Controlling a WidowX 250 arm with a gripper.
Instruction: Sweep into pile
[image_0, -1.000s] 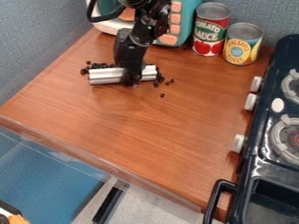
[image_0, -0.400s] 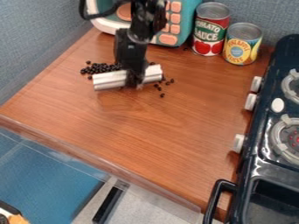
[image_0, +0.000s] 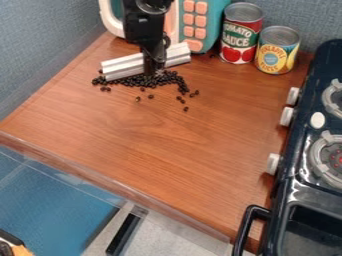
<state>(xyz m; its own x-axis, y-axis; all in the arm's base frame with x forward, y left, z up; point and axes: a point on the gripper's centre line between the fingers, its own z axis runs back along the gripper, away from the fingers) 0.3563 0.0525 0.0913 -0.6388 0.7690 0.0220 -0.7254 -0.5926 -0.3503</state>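
Observation:
My black gripper (image_0: 155, 69) hangs over the upper left of the counter, shut on a silver ribbed bar (image_0: 123, 67) whose ends stick out on both sides. The bar lies slantwise, its right end farther back. Just in front of it, small black beans (image_0: 143, 81) form a wide, uneven band. A few loose beans (image_0: 180, 99) are scattered to the right and front of that band. The gripper and bar cover part of the surface behind the beans.
A teal toy microwave (image_0: 217, 20) stands behind the arm. Right of it are a tomato sauce can (image_0: 241, 35) and a pineapple can (image_0: 276, 51). A dark toy stove (image_0: 294, 165) with white knobs lines the right side. The wooden counter's front edge (image_0: 120, 186) runs diagonally.
The gripper and bar first came forward a little, then rose up off the counter, with the bar turned more slantwise. More of the bean band is now uncovered.

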